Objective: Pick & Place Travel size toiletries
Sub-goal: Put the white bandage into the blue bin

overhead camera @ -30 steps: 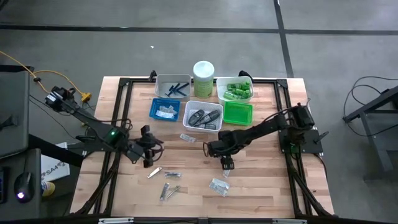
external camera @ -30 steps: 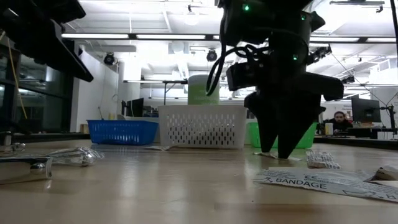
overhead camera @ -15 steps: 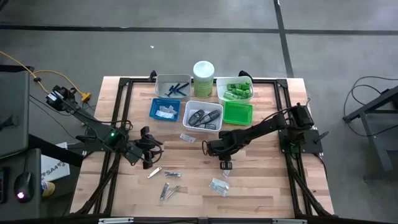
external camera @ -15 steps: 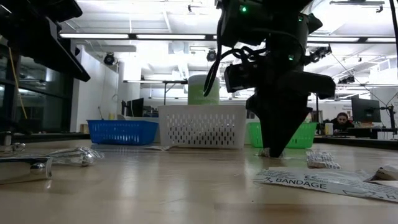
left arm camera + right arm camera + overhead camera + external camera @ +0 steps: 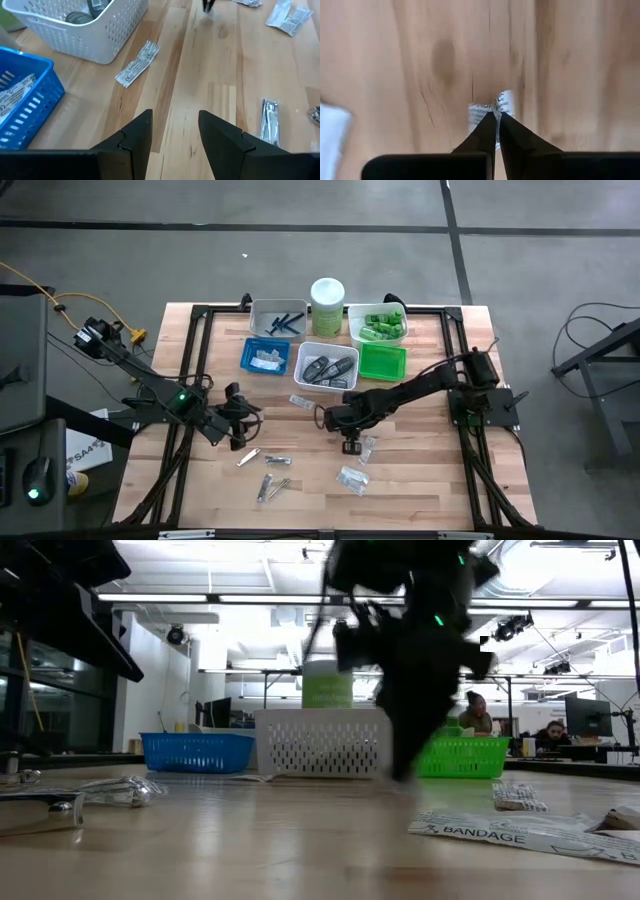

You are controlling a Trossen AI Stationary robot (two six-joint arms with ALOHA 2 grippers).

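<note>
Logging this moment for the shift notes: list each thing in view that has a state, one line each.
right gripper: shut on a white packet, just above the table
left gripper: open, holding nothing, over bare wood
white basket: holds dark oval cases
blue basket: holds clear packets
green basket: looks empty
loose packet: lying flat on the table
metal clippers: lying on the table

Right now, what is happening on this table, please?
The right gripper has shut on a small white packet near the middle of the wooden table. The left gripper hangs open near the table's left side, holding nothing. Other packets and metal clippers lie loose on the table in front of the trays.
</note>
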